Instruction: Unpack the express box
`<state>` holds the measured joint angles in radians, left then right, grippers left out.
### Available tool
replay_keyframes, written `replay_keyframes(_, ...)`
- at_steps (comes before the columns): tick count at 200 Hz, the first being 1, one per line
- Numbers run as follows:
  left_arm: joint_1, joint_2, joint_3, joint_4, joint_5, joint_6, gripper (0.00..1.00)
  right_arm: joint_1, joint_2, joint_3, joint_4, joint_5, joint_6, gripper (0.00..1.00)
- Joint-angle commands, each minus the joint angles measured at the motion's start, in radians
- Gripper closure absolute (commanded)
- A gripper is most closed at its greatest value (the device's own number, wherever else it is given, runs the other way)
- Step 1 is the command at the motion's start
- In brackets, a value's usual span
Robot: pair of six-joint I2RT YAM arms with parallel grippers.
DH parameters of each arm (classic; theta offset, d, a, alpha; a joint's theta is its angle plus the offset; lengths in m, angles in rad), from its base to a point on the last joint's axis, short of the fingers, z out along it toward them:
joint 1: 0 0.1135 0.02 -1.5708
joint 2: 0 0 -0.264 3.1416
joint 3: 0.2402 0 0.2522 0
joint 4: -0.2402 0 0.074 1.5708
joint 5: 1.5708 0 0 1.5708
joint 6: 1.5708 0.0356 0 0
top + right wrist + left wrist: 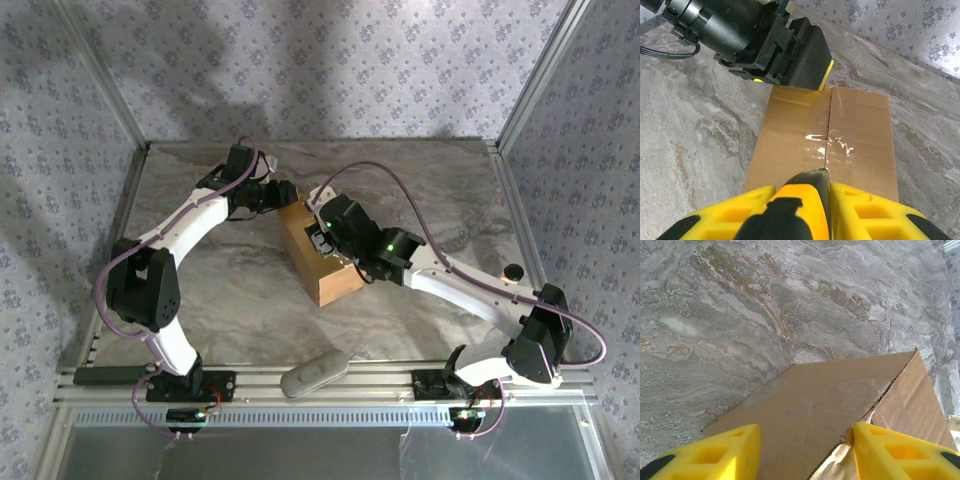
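Clamping a yellow-and-black cutter (790,212), the right gripper (802,192) points its tip at the express box's (790,135) taped seam; the left gripper (806,429) straddles the box's upper end, grip unclear.

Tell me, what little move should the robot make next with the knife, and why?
Probably draw the knife along the taped seam of the box. The right gripper holds the knife with its tip on the seam, the flaps lie shut, and the left gripper sits at its far edge.
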<state>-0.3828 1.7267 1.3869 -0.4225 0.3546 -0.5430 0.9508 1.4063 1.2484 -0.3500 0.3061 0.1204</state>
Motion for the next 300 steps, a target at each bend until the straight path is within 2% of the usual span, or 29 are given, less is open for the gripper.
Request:
replay_keyframes(1,-0.021,-0.005,-0.001,-0.048,0.023,-0.009,0.50,-0.004,0.025,0.019,-0.002,-0.032,0.022,0.65)
replay_keyframes(54,-0.021,-0.012,-0.008,-0.044,0.024,-0.009,0.50,-0.013,0.066,0.010,0.042,-0.007,0.019,0.65)
replay_keyframes(88,-0.020,-0.014,-0.009,-0.045,0.023,-0.008,0.50,-0.018,0.074,-0.011,0.100,0.014,0.012,0.74)
replay_keyframes(130,-0.020,-0.014,-0.014,-0.042,0.023,-0.009,0.51,-0.044,0.092,-0.021,0.168,0.027,0.012,0.75)
replay_keyframes(156,-0.021,-0.015,-0.013,-0.042,0.023,-0.009,0.51,-0.050,0.107,-0.008,0.183,0.023,0.009,0.92)
replay_keyframes(181,-0.020,-0.020,-0.011,-0.044,0.022,-0.008,0.51,-0.049,0.105,-0.007,0.184,0.022,0.007,1.00)
replay_keyframes(300,-0.010,0.034,0.004,-0.128,-0.081,-0.046,0.55,0.007,-0.023,-0.158,0.223,0.096,0.020,1.00)
